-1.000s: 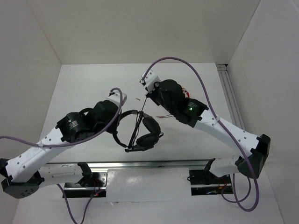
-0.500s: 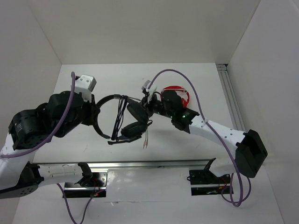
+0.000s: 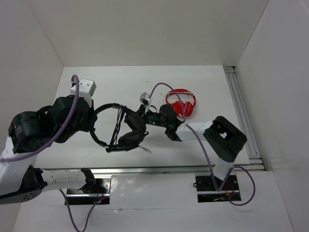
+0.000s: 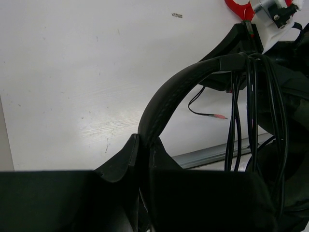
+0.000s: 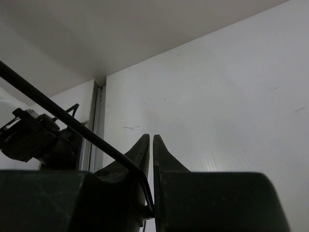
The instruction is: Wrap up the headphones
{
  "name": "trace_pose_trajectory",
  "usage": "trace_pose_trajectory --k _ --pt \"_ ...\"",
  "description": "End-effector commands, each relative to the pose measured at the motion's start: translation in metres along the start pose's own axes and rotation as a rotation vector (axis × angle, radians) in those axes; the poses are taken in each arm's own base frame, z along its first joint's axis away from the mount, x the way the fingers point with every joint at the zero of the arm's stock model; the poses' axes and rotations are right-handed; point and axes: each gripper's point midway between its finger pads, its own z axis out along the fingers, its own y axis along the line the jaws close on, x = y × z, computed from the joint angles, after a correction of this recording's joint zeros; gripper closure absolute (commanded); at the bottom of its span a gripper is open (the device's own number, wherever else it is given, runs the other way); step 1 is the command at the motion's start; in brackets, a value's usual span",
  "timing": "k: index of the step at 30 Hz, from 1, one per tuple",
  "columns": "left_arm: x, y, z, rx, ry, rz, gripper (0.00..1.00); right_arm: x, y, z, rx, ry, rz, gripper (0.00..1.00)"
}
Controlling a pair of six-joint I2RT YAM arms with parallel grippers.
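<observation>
The black headphones (image 3: 126,135) hang above the table in the top view. My left gripper (image 3: 95,124) is shut on their padded headband (image 4: 178,92); in the left wrist view my left gripper (image 4: 144,145) pinches the middle of its arc. Several turns of the thin black cable (image 4: 251,106) lie around the headband, and the plug end (image 4: 218,116) dangles free. My right gripper (image 3: 140,117) is beside the earcups. In the right wrist view my right gripper (image 5: 151,140) is shut, with the taut cable (image 5: 72,123) running into the base of the jaws.
The red headphones (image 3: 181,102) lie on the table behind my right arm and show in the left wrist view (image 4: 240,8). A metal rail (image 3: 154,170) runs along the near edge and another rail (image 3: 239,106) along the right wall. White walls close in three sides.
My left arm has swung left and back, carrying the headphones left. My right arm has stretched left and low after them, uncovering the red headphones.
</observation>
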Motion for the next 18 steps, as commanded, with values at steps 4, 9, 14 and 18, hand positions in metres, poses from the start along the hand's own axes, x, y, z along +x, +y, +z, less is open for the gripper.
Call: trace_pose_trajectory --k 4,9,14,18 --pt "-0.064 -0.006 -0.031 0.121 -0.269 -0.328 1.00 0.054 -0.011 0.002 0.022 0.074 0.156 0.84" --pt "-0.055 -0.010 -0.024 0.123 -0.251 -0.335 1.00 0.052 -0.007 0.011 -0.037 0.045 0.183 0.76" --pt "-0.051 -0.009 -0.022 0.122 -0.249 -0.334 1.00 0.052 -0.005 0.017 -0.044 0.038 0.191 0.79" --pt "-0.052 -0.006 -0.022 0.103 -0.260 -0.346 1.00 0.061 -0.010 0.015 -0.021 0.067 0.192 0.81"
